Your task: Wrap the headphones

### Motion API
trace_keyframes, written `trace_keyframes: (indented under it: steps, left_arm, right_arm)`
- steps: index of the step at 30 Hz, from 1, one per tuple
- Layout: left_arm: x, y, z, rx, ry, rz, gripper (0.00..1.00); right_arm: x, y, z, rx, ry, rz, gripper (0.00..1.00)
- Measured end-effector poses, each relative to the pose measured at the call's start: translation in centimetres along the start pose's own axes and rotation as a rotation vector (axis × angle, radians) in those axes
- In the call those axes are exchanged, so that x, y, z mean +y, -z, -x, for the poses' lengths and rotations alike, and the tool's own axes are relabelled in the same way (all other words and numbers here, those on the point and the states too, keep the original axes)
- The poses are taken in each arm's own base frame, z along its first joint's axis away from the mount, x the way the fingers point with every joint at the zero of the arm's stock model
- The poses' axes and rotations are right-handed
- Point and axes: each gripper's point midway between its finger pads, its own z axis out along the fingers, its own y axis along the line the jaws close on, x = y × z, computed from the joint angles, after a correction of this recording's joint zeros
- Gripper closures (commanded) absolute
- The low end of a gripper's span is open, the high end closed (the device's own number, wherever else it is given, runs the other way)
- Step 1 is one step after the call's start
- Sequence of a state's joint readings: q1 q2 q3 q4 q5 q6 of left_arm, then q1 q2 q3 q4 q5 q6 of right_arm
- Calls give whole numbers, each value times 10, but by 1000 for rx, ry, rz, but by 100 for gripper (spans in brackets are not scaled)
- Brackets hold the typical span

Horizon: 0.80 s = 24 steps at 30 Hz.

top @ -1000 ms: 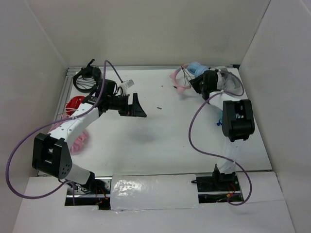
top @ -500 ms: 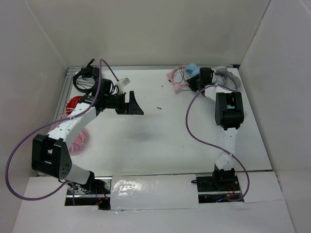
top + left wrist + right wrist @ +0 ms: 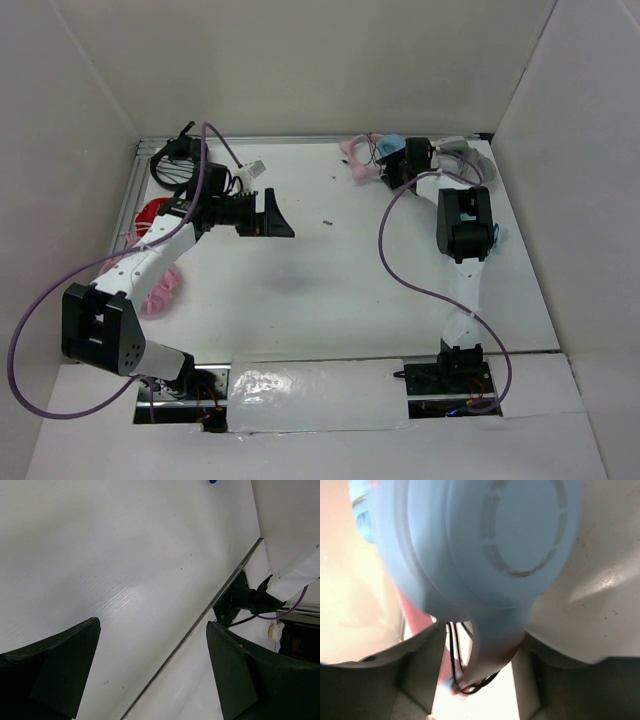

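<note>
The headphones (image 3: 385,152), with a pink headband and light blue ear cups, lie at the back of the table near the far wall. My right gripper (image 3: 400,168) reaches into them. In the right wrist view a blue ear cup (image 3: 485,545) fills the frame, and its stem hangs between the jaws of my right gripper (image 3: 479,642). A gap shows on the left side, where loops of the thin dark cable (image 3: 451,655) hang; the stem lies close to the right finger. My left gripper (image 3: 279,215) hovers wide open and empty over the table's left half; it is seen as my left gripper (image 3: 152,670) in its wrist view.
Black headphones (image 3: 177,164) lie at the back left corner, with a red object (image 3: 152,214) and all-pink headphones (image 3: 162,290) along the left edge. Grey-white headphones (image 3: 470,162) sit at the back right. A small dark speck (image 3: 327,222) lies mid-table.
My right arm has come down toward the table and slightly left. Its jaws have widened around the stem. The left arm shifted slightly left.
</note>
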State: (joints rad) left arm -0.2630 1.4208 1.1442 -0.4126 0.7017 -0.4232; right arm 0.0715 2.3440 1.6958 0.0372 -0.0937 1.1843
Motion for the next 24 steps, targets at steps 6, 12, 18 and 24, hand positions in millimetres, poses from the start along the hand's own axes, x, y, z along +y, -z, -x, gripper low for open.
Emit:
trace_keyframes:
  steps: [6,12,18,24]
  left_arm:
    - [-1,2,0,-4,1,5,1]
    - [-8,11,2,-28,-6,10,1]
    - [-17,26,3,-65,1,37,1]
    - [-34,56,0,-132,15,81,1]
  right_arm:
    - [6,9,1,-4,12,14,0]
    - [7,43,-1,-1,73,0,0]
    - [8,102,-3,-19,132,-3,0]
    - [10,199,1,-113,202,49,0]
